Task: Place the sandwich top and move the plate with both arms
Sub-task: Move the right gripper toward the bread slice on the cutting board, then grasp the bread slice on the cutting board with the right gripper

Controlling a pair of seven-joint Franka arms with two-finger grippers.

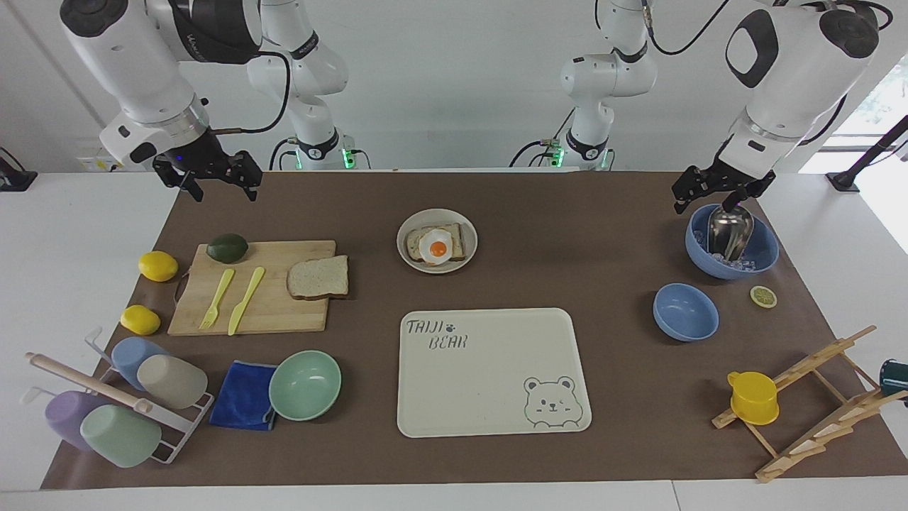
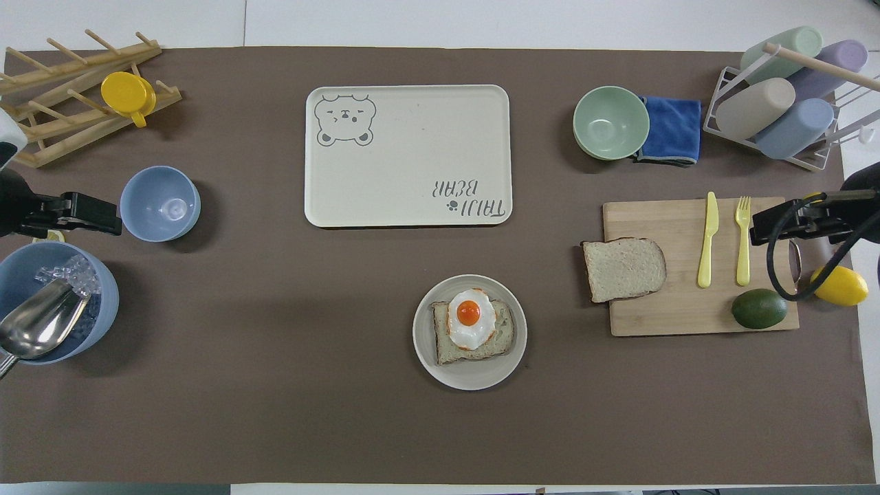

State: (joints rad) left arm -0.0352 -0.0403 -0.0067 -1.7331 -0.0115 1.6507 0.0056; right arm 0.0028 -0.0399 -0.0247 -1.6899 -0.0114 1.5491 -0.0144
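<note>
The sandwich top is a lone slice of brown bread lying on the wooden cutting board, at the edge toward the table's middle; it also shows in the overhead view. The plate is small, round and off-white, at mid-table nearer to the robots than the tray, and carries a bread slice with a fried egg. The plate also shows in the overhead view. My right gripper hangs open and empty in the air over the table edge beside the board. My left gripper hangs open over the big blue bowl's rim.
A cream bear tray lies farther from the robots than the plate. On the board are a yellow fork, a knife and an avocado. A mint bowl sits beside a blue cloth. A blue bowl holds ice and a scoop; a smaller blue bowl sits beside it.
</note>
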